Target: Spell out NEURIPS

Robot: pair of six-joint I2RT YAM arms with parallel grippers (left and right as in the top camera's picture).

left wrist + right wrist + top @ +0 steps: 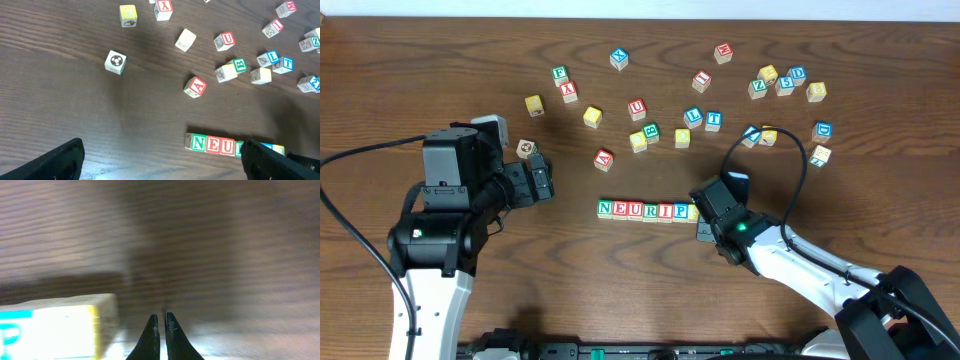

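Six cubes are sitting in a row [642, 210] reading NEURIP at lower centre of the overhead frame, with a yellow cube [692, 212], its letter unreadable, touching the right end. The right gripper [161, 322] is resting closed and empty just beside that cube. The left gripper [162, 150] is hovering wide open at left, with loose cubes [636, 108] lying scattered above.

This looks to me like a robotics lab bench. A bare, dark wood-grain desk [420, 60] has a left arm [435, 235] and a right arm [800, 265] rising from its near edge. A black cable [355, 165] trails across it, loose lettered cubes [619, 58] lie toward the far edge, and a plain pale wall [640, 6] stands beyond.
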